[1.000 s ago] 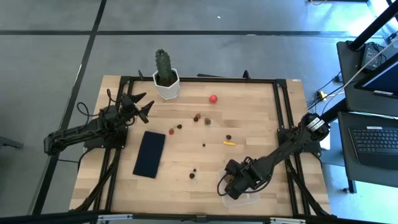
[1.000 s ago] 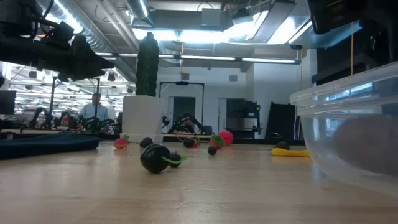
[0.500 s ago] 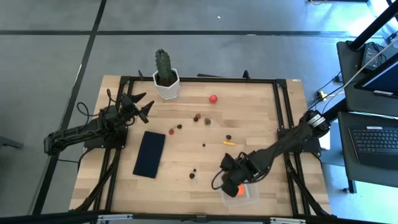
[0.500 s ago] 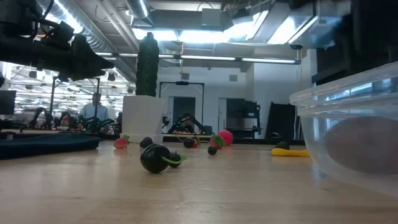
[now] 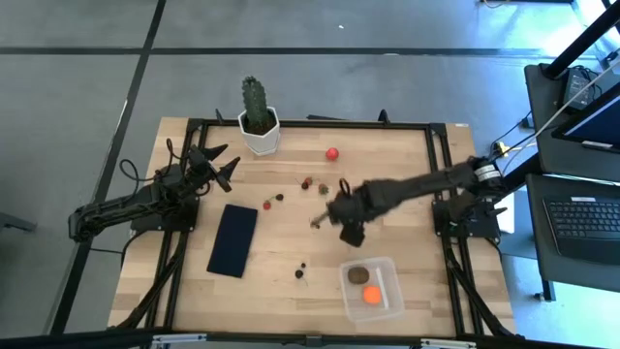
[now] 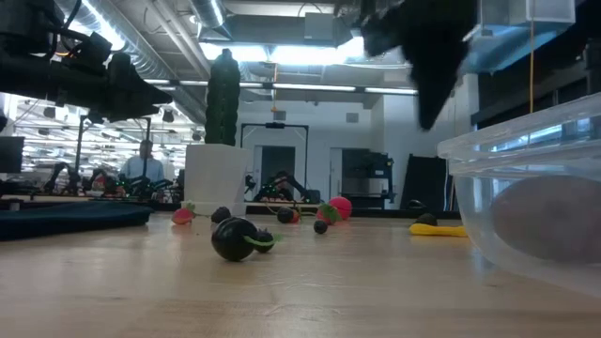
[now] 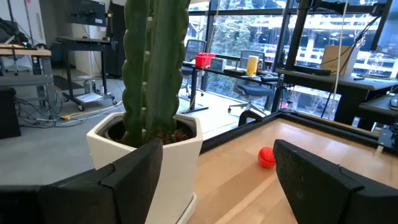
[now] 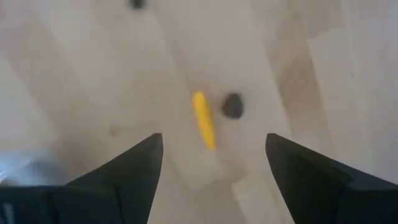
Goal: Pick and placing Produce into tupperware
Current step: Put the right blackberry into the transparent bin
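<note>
My right gripper hangs jaws apart above the thin yellow piece mid-table, container nearby. Probably light, rigid, rolls easily; I'd pinch across its middle. Left gripper parked open by the cactus.

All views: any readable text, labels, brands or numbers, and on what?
None readable.
Clear plastic tupperware, white hexagonal cactus pot, flat dark navy rectangle: no markings visible.
Laptop screen at the high view's right edge: too small to read.
</note>
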You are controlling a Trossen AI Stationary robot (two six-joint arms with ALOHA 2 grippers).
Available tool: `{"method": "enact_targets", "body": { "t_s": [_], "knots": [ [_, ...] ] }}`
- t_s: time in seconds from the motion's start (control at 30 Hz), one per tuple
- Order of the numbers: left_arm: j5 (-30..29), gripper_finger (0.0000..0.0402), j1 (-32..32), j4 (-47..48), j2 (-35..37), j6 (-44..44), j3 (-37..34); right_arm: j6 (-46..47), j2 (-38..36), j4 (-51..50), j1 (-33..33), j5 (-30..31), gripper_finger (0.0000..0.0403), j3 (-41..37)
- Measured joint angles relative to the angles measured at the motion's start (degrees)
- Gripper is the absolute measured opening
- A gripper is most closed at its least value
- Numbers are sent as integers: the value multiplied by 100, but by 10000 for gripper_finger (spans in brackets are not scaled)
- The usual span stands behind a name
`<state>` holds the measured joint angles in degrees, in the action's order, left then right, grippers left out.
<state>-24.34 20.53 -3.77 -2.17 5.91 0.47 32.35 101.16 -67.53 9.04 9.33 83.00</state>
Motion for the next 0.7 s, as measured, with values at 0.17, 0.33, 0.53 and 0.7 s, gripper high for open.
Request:
{"method": "enact_targets", "body": {
  "t_s": [0.17,0.33,0.53,0.7],
  "knots": [
    [0,298,1,0,-2,2,-2,-115,2,220,-795,-145,287,-601],
    [0,298,0,0,-2,2,0,-256,0,891,-1177,-428,287,-1165],
    [0,298,2,0,-2,0,0,-426,1,1546,-1324,-795,287,-1680],
    [0,298,0,0,-2,0,-1,-422,0,2109,-1345,-996,287,-2075]
  ]
}}
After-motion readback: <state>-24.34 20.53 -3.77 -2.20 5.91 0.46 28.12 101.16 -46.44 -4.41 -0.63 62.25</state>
